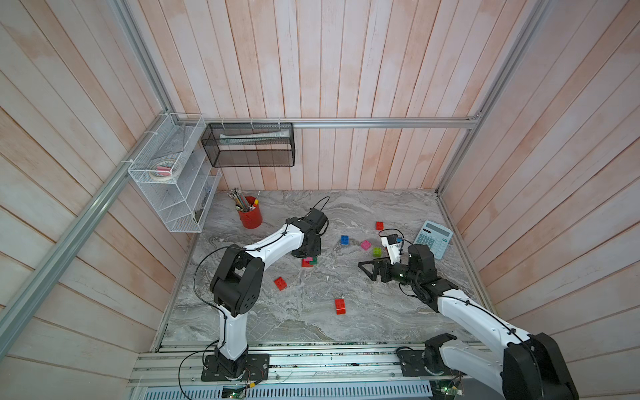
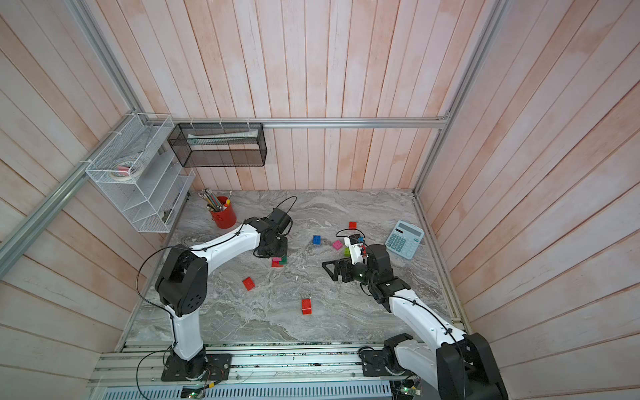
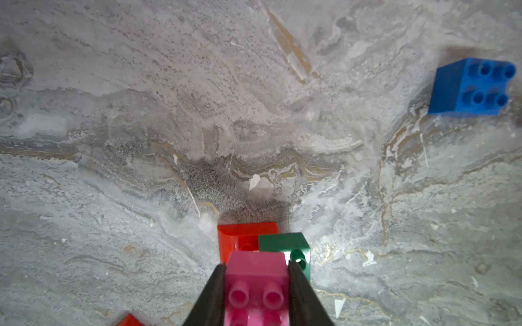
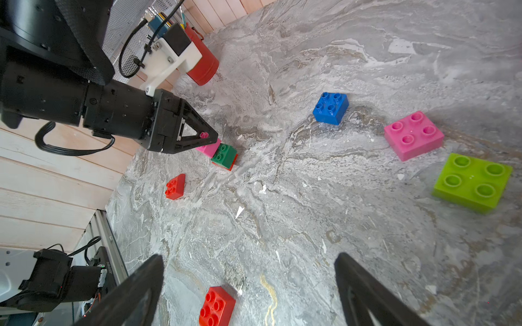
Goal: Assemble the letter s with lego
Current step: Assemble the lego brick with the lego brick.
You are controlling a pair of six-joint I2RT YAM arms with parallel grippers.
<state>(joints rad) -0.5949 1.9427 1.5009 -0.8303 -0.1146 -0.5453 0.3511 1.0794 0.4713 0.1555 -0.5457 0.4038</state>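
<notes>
Brick count, 9 visible: 4 red, 2 pink, 1 blue, 1 dark green, 1 lime. Nearest: long red brick (image 1: 340,306), alone at the front of the surface (image 1: 294,323). Next, second red brick (image 1: 280,283), near the left arm's elbow. Then the cluster: left claw (image 3: 256,271) pinched narrow on the held pink brick (image 3: 255,285), one finger on each side. That brick touches the dark green brick (image 3: 282,242), which sits on the red base brick (image 3: 240,234). Can't tell if the pink one is seated on the base. Right claw (image 4: 250,256) is spread wide, gripping nothing, over bare surface. Beyond it: lime brick (image 1: 377,251), loose pink brick (image 1: 365,245), blue brick (image 1: 344,239), each apart, studs up. Farthest is the fourth red brick (image 1: 379,225). 1 calculator (image 1: 433,239) at the right edge. Containers, 3: red cup (image 1: 251,220) at back left, packed with pencils (image 1: 239,201). White wire rack (image 1: 173,207) on the left wall has a tape roll (image 1: 165,176) in the top tier; lower tiers unclear. Black mesh basket (image 1: 249,156) on the back wall holds one pale long item (image 1: 254,138), can't identify.
</notes>
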